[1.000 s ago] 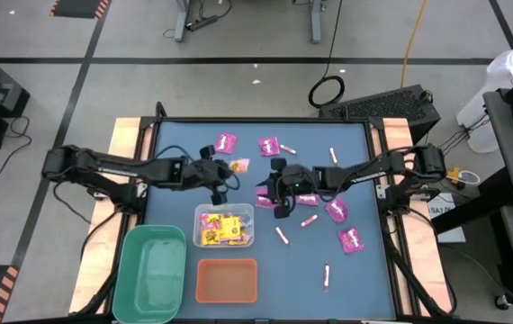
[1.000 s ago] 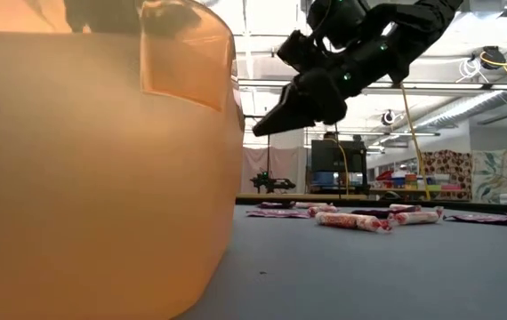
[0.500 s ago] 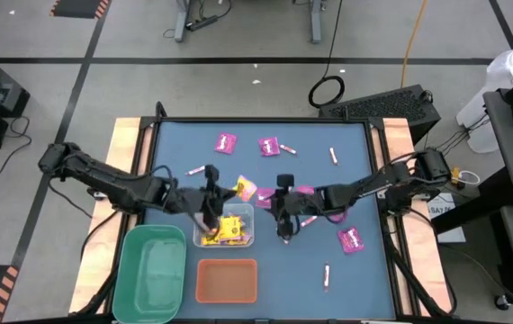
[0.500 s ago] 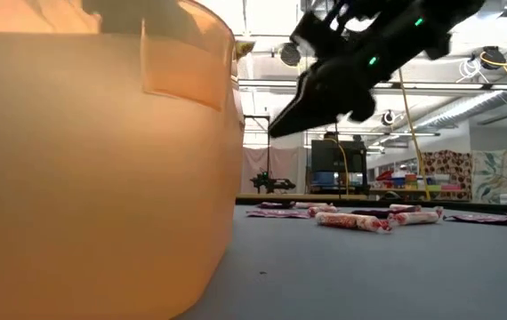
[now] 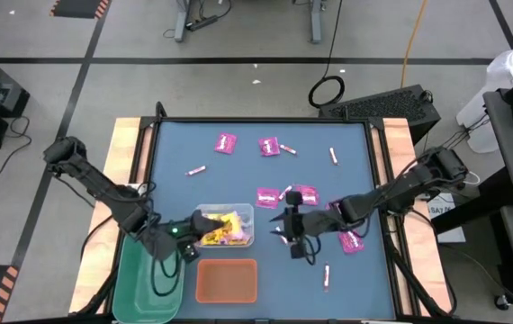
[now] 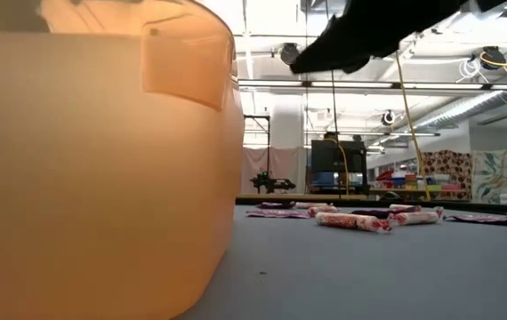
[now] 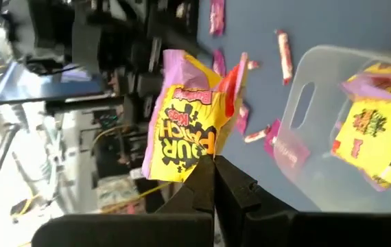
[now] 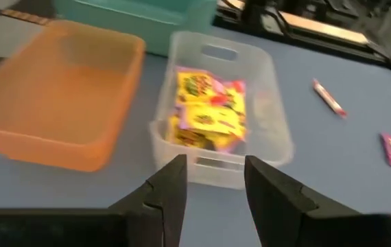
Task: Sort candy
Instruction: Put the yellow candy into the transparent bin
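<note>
On the blue desk the candy lies scattered, some of it already in the clear bin near the middle of the front half. The left gripper is clenched on one yellow packet, pinching it by one edge so that the packet stands out flat from the fingertips, its long axis roughly in line with the fingers; in the high view this gripper sits at the clear bin's left front corner, beside the green bin. More yellow packets are piled in the clear bin, lying flat and overlapping. The right gripper is released, its two fingers standing apart with nothing between them, over the desk just to the right of the clear bin, with the orange bin beyond it toward the front edge; in the high view it appears right of the clear bin. Magenta packets lie flat toward the far edge, with others around the middle and one near the right edge. Thin pink-and-white sticks lie singly: that one points mostly left to right, one near the far right corner runs mostly front to back, and another by the front edge also runs front to back. In the low view several sticks lie on their sides, though their exact headings are hard to judge from table height.
</note>
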{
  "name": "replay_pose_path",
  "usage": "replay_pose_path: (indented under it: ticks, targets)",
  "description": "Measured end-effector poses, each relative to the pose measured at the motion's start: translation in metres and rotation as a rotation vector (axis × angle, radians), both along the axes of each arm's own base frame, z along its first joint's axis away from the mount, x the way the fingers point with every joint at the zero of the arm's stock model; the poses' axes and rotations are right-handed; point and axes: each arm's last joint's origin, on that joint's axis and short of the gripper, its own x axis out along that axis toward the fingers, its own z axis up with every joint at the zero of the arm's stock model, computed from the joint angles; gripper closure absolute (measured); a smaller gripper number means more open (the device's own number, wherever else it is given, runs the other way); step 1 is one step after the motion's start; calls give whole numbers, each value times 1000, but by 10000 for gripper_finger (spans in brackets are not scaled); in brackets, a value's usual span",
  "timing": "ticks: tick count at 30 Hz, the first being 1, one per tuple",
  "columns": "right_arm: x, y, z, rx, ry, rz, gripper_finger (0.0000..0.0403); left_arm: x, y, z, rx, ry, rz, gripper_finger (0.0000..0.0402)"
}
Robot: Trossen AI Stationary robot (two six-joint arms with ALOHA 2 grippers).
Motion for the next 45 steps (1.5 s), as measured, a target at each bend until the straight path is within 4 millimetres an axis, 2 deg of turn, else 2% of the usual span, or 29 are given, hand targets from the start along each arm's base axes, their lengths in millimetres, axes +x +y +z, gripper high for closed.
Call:
replay_pose_path:
  ticks: [4,12,25,27,33,40,45]
  targets:
    - [-4,11,0,19,-3,25,267,-3,-2,1,56,-23,47,401]
    - [-8,20,0,89,-3,13,267,-3,1,4,102,-82,169,401]
    - [-11,26,0,109,0,28,267,1,-4,12,-93,-155,114,401]
    - [-11,26,0,108,0,28,267,1,-5,13,-169,-184,132,401]
    - [-11,26,0,102,0,30,267,4,-7,22,-561,-347,217,401]
    - [-11,26,0,103,1,30,267,6,-8,35,-841,-494,244,401]
    - [-11,26,0,106,1,28,267,6,-8,45,-1164,-621,279,401]
